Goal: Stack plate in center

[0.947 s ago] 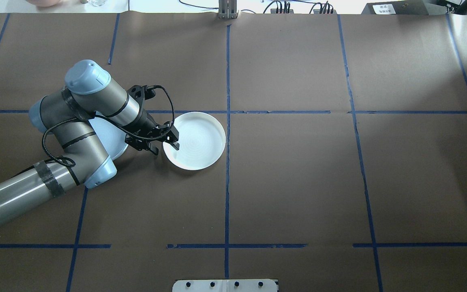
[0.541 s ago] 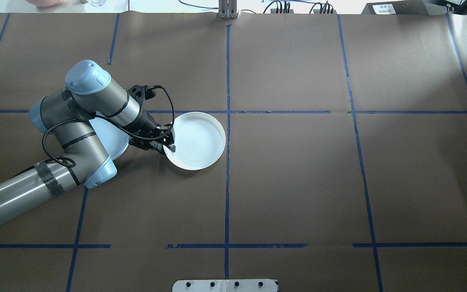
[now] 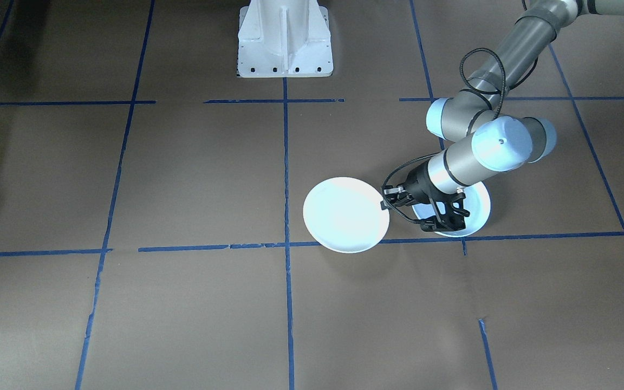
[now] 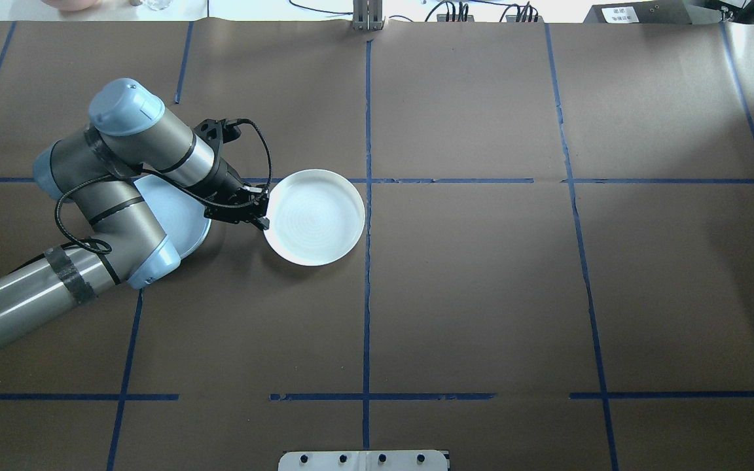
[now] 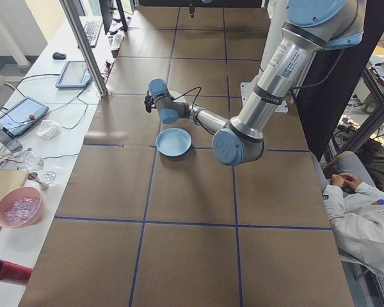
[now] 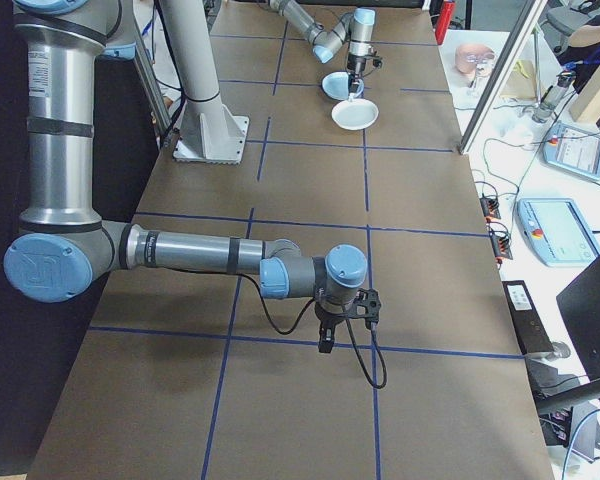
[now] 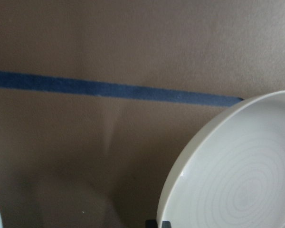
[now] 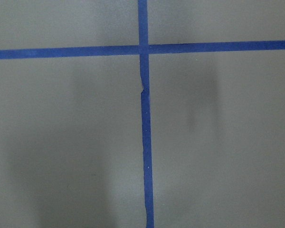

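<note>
A round white plate (image 4: 317,217) with faint concentric rings sits just left of the table's middle tape line, also seen in the front view (image 3: 344,214) and the left wrist view (image 7: 237,175). My left gripper (image 4: 263,220) (image 3: 387,205) is shut on this plate's rim, on the side nearest the arm. In the front view the plate looks slightly tilted, with a shadow under it. A second white plate (image 4: 184,219) (image 3: 477,208) lies flat, partly hidden under my left forearm. My right gripper (image 6: 325,338) hangs over bare table near a tape cross, and I cannot tell whether it is open or shut.
Blue tape lines (image 4: 367,294) divide the brown table cover into squares. The robot's white base plate (image 3: 285,38) stands at the table's robot side. A side bench holds tablets and a pink bowl (image 5: 18,206). A person in a white coat (image 5: 365,220) sits by the robot.
My left gripper closed on the plate's rim. The arm then drew back and away, and the plate shifted slightly toward the far side in the overhead view.
</note>
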